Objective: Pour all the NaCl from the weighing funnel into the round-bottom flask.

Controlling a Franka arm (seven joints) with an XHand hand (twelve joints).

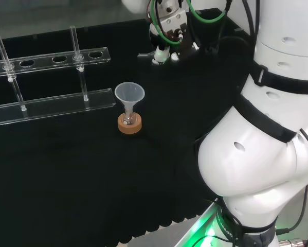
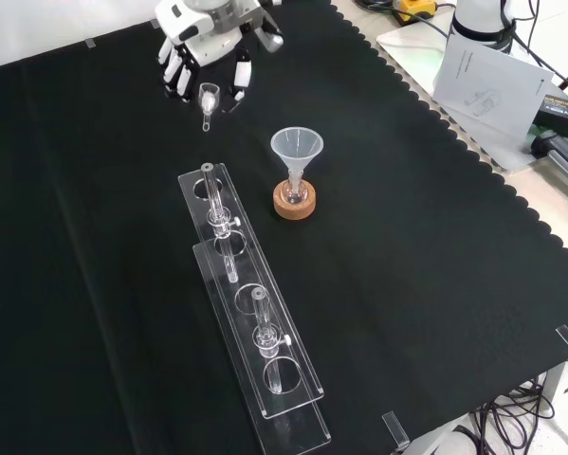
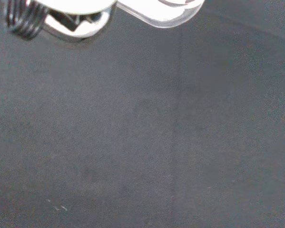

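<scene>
A small clear weighing funnel [image 2: 209,97] is held well above the black cloth near the far edge in the front view, its stem pointing toward the rack. The hand [image 2: 208,33] holds it between its fingers. In the head view the hand [image 1: 166,31] is at the top centre. The round-bottom flask [image 1: 128,120] stands upright on a cork ring [image 2: 294,203], with a clear plastic funnel [image 2: 297,145] in its neck.
A long clear acrylic rack [image 2: 250,322] with a few glass tubes stands close to the flask, on its left in both the head view and the front view. The arm's white links [image 1: 261,144] are at the right in the head view. Papers [image 2: 483,76] lie beyond the cloth's scalloped edge.
</scene>
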